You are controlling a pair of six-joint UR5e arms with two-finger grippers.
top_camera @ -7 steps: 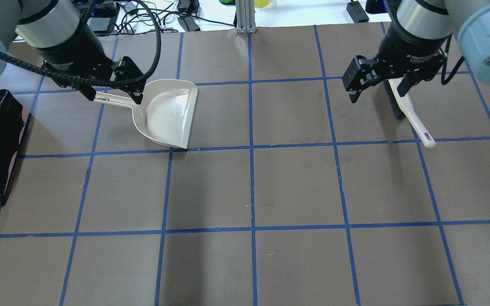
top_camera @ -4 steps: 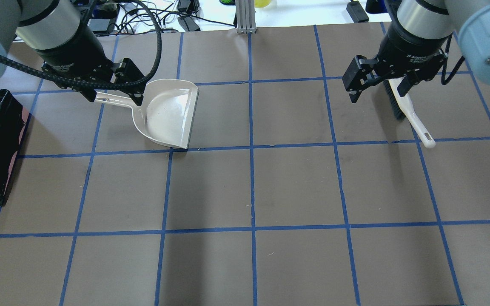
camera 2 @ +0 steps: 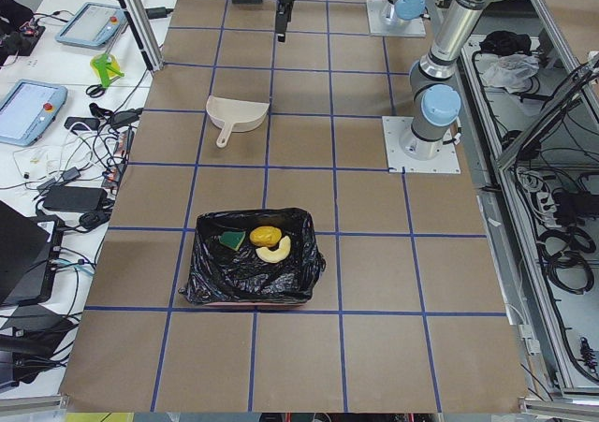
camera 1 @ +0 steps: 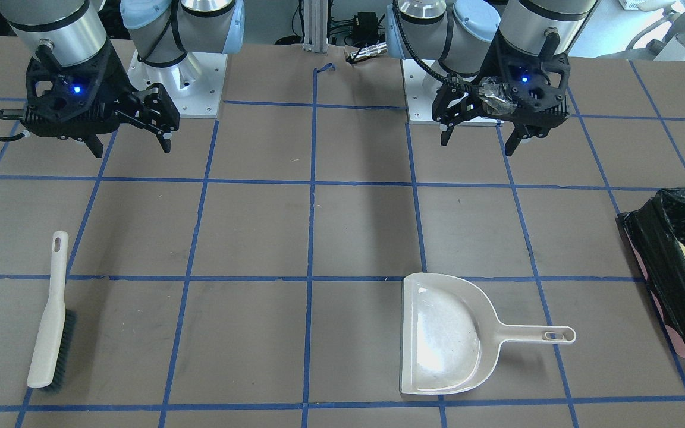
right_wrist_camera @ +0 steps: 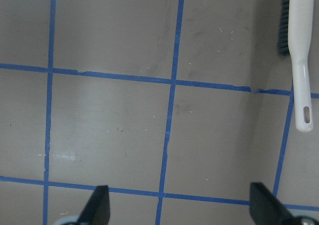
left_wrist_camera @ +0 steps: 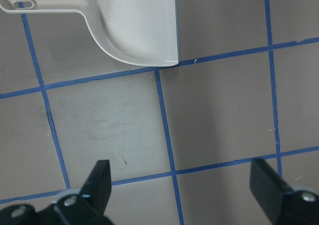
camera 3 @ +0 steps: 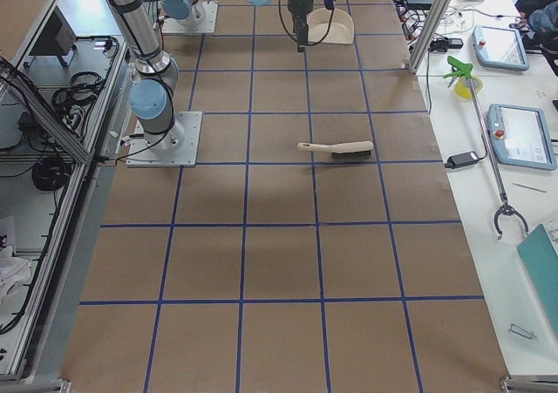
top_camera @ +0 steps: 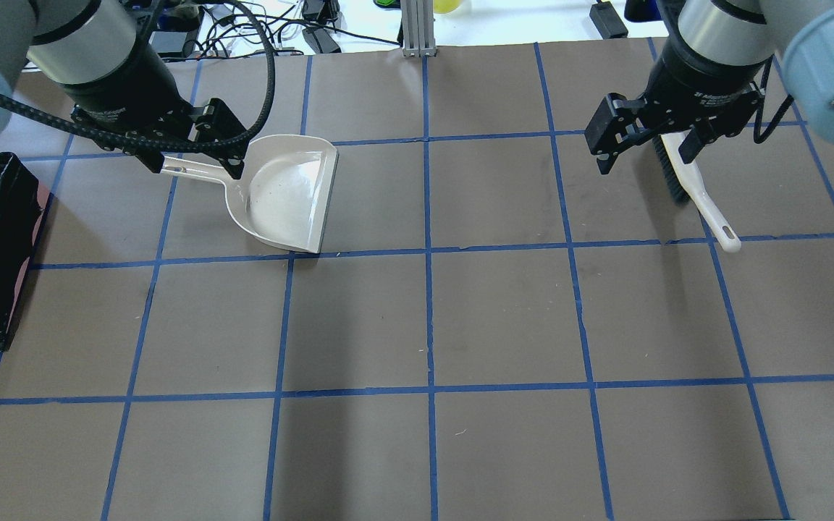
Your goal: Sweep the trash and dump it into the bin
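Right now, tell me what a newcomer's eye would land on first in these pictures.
The black-lined pink bin at the robot's left end of the table, with the trash already inside: a yellow-brown lump, a tan crescent and a green-striped sponge. Next, the empty beige dustpan and the brush lying flat, while the left gripper and right gripper hover open nearby, holding nothing.
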